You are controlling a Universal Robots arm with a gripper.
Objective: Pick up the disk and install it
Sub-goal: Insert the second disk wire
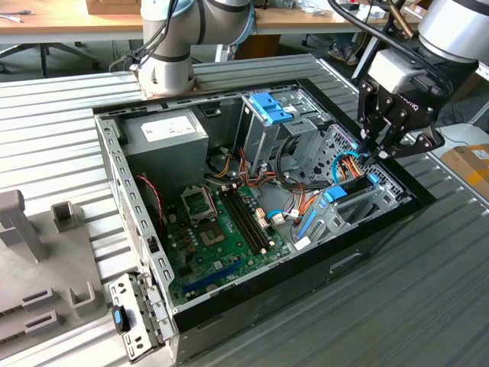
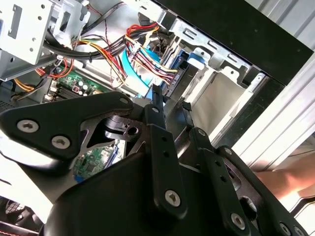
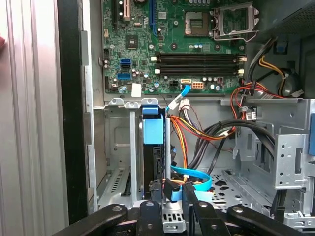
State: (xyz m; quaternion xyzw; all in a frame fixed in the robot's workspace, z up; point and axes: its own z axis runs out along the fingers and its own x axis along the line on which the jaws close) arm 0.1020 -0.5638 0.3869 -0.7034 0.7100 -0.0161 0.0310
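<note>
The disk [image 1: 353, 186] sits in the case's [image 1: 367, 252] bay, beneath the gripper [image 1: 374, 153].

A robotics lab or workshop is showing here: an open black desktop computer case [image 1: 367, 256] is lying on a ribbed grey metal worktable [image 1: 61, 122], with wooden workbenches [image 1: 69, 23] and a brown cardboard box [image 1: 470, 164] standing behind it.

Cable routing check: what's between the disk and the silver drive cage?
First wrist view: between disk and cage, orange, yellow and black wires plus a flat blue cable.
</note>
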